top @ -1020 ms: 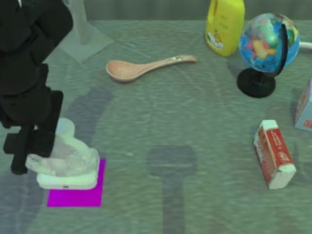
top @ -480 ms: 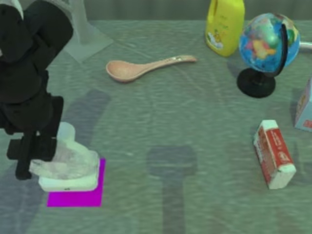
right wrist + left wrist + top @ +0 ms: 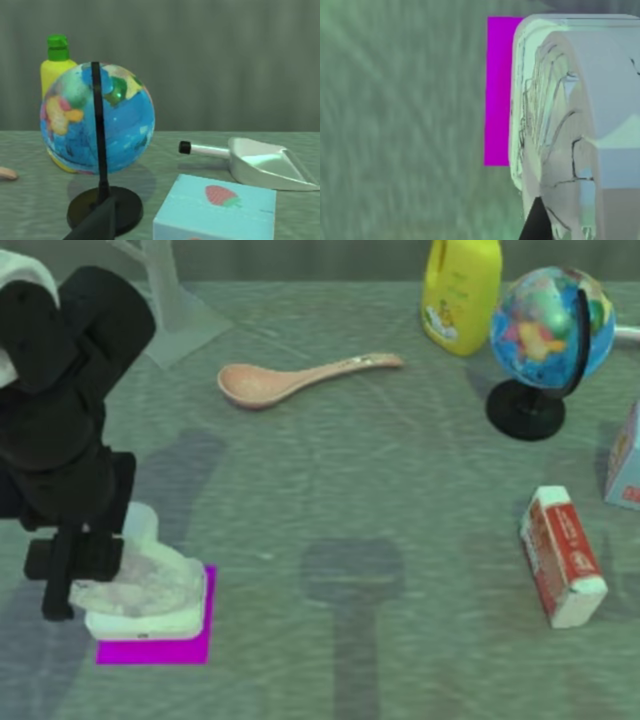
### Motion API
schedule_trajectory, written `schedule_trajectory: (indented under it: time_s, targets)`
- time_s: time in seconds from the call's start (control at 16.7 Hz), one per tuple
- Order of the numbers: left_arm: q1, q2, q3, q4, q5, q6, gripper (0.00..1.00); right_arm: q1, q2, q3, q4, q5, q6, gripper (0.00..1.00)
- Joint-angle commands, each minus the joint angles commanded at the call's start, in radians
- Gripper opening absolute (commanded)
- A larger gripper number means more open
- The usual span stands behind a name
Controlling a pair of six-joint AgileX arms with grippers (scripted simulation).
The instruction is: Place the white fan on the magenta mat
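Note:
The white fan (image 3: 150,590) lies on its side over the magenta mat (image 3: 155,650) at the table's front left and covers most of it. My left gripper (image 3: 85,578) is at the fan's left end, shut on it. In the left wrist view the fan (image 3: 570,125) fills the right of the frame, one black fingertip (image 3: 536,225) presses against its grille, and a strip of the mat (image 3: 497,90) shows beside it. My right gripper (image 3: 97,225) is out of the top view, parked near the globe at the right.
A pink spoon (image 3: 300,378) lies at the back middle. A yellow bottle (image 3: 462,290) and a globe (image 3: 550,330) stand at the back right. A red-and-white box (image 3: 563,555) lies front right, beside a pale blue box (image 3: 625,460). A metal scoop (image 3: 265,162) lies behind that box.
My left gripper has carried the fan a little toward the table's front and right, so it covers more of the mat. Nothing else moved.

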State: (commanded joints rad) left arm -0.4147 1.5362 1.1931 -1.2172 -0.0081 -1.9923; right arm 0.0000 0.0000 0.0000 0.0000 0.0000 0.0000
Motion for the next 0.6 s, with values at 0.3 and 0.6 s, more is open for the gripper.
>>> schedule_trajectory:
  time_s: [0.3,0.6]
  targets:
    - [0.0,0.0,0.0,0.0,0.0,0.0,0.45,0.0,0.0,0.0,0.0,0.0,0.0,1.0]
    - [0.0,0.0,0.0,0.0,0.0,0.0,0.83,0.0,0.0,0.0,0.0,0.0,0.0,1.0]
